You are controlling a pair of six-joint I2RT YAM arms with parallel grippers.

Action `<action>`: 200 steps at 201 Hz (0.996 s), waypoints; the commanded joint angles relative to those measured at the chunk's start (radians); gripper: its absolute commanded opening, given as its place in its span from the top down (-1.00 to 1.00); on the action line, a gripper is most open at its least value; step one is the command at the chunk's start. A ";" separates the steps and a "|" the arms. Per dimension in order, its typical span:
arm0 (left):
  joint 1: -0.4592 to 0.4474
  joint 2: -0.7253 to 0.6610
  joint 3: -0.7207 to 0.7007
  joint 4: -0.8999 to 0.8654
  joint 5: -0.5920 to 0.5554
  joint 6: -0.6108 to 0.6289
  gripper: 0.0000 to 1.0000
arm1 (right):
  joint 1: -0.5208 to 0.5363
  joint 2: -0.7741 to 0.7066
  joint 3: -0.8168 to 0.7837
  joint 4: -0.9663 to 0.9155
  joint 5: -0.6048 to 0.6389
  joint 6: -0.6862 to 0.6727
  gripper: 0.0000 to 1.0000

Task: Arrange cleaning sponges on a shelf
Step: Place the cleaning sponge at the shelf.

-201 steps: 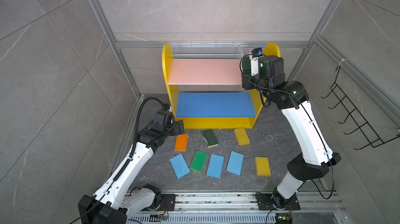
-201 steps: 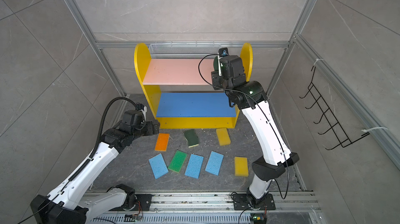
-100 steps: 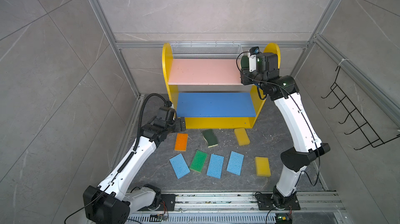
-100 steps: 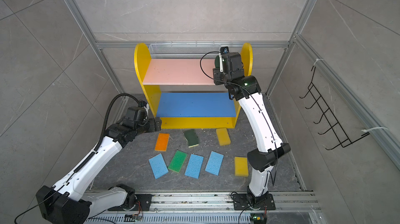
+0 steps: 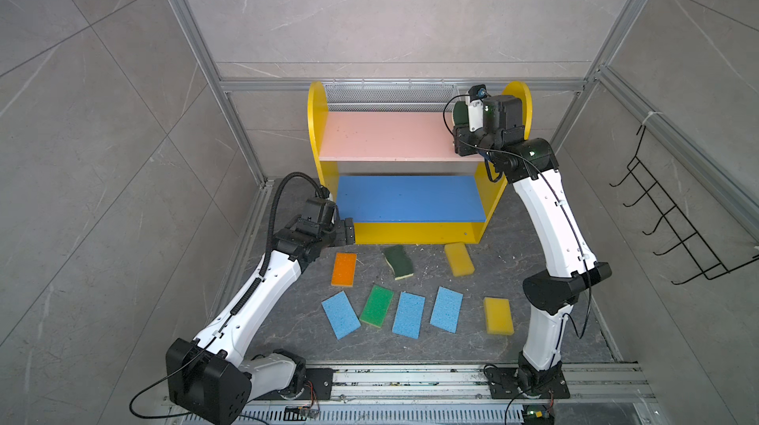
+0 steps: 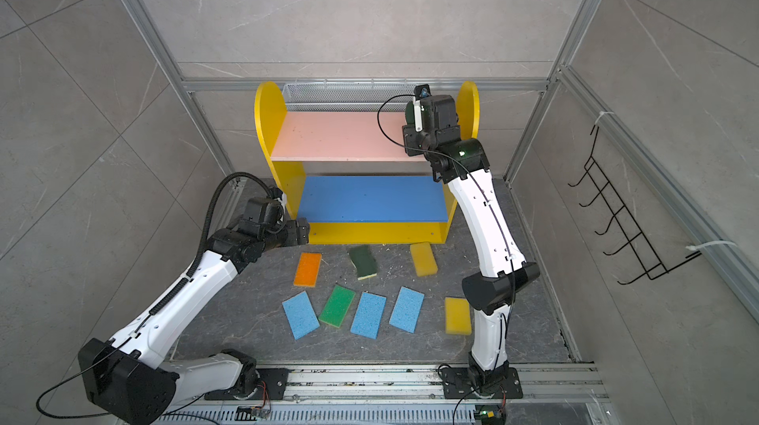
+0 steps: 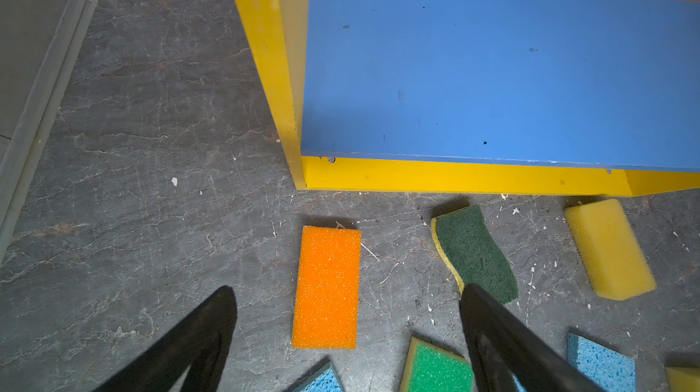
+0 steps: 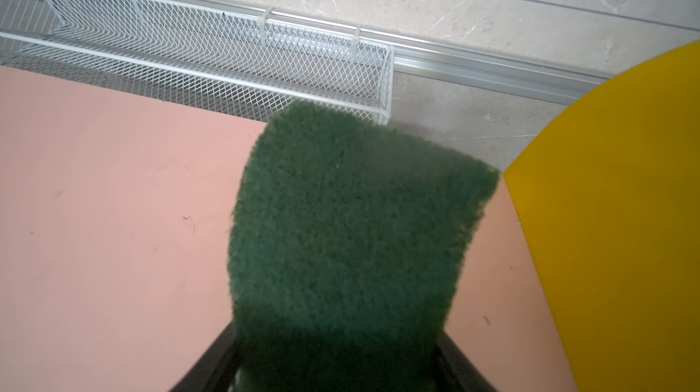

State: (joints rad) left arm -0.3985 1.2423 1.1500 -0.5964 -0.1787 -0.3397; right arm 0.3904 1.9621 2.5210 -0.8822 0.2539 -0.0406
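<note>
The shelf has a pink upper board and a blue middle board. My right gripper is shut on a wavy dark-green sponge over the pink board's right end, close to the yellow side panel. On the floor in front lie an orange sponge, a dark-green wavy one, two yellow ones, a bright green one and three light blue ones. My left gripper hangs open by the shelf's lower left corner, holding nothing.
A white mesh basket runs behind the pink board. A black wire hook rack hangs on the right wall. Aluminium posts frame the cell. The left arm's wrist sits by the shelf's lower left corner.
The right arm has carried the dark-green sponge a little further back over the pink board's right end. The left gripper has crept a little toward the shelf's base, still open.
</note>
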 commanded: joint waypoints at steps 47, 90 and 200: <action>0.004 0.023 0.041 0.023 0.007 0.019 -0.89 | -0.024 0.071 0.073 -0.102 0.021 -0.019 -0.34; 0.004 0.032 0.040 0.023 0.010 0.018 -0.89 | -0.031 0.085 0.071 -0.106 0.030 -0.015 -0.41; 0.004 0.032 0.051 0.027 0.006 -0.010 -0.90 | -0.064 0.092 0.113 -0.118 0.029 0.004 -0.70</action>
State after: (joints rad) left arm -0.3985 1.2762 1.1591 -0.5961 -0.1768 -0.3405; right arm 0.3378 2.0338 2.6232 -0.9310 0.2684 -0.0418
